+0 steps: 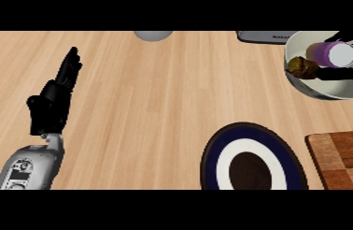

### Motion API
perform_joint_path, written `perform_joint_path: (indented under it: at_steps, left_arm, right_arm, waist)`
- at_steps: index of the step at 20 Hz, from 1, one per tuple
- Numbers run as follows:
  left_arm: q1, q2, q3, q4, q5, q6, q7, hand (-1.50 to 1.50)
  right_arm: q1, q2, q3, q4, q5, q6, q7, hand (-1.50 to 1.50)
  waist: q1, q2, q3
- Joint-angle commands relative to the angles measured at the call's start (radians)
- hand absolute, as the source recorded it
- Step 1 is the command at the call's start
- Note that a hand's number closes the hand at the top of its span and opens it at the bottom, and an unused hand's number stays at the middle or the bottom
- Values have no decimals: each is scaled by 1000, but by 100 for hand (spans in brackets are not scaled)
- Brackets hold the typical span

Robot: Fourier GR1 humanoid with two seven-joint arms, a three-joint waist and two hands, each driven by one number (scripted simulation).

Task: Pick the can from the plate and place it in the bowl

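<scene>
Can (332, 53) is between the right hand's fingers, within the outline of the bowl (303, 86), top right of the desk (158, 98). It is on its side, purple body with a pale end facing out toward the right edge. Just left of it in the bowl sits a brown-and-yellow lump (301, 67), touching or nearly touching the can; can't tell what it is.

Right hand (336, 74): only black fingers show, one above the can near the bowl's upper rim and one below it across the bowl. They bracket the can, but the view cuts off at the edge, so can't tell whether they pinch it or stand apart from it.

Left hand (53, 100) is at the left, well apart from everything, fingers straight and pressed together, pointing up the view, holding nothing. Grey forearm comes in from the lower left corner.

Plate (210, 154) at bottom centre-right: dark blue rim, white ring, dark centre, nothing on it. Wooden board (334, 159) just right of it, cut by the edge.

Top edge: grey rounded object (153, 35), partly out of view. Grey appliance (265, 37) beside the bowl has small dark lettering, too small to read.
</scene>
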Motion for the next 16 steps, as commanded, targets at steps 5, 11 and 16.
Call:
perform_joint_path:
  at_steps: [5, 11, 16]
  left_arm:
    - [18, -23, -23, -5, 3, -12, -28, 0]
    - [-31, -19, 1, 34, -8, 4, -33, 0]
    - [-34, -24, -3, 23, -6, -2, -5, 0]
  right_arm:
    - [-128, -2, -57, 327, -26, 70, -57, -150]
    - [-164, -27, -127, 404, -104, 212, -208, -150]
    - [-164, -34, -192, 453, -162, 244, -301, -150]
  waist:
    - [34, 13, 2]
    - [26, 20, 4]
    - [13, 13, 4]
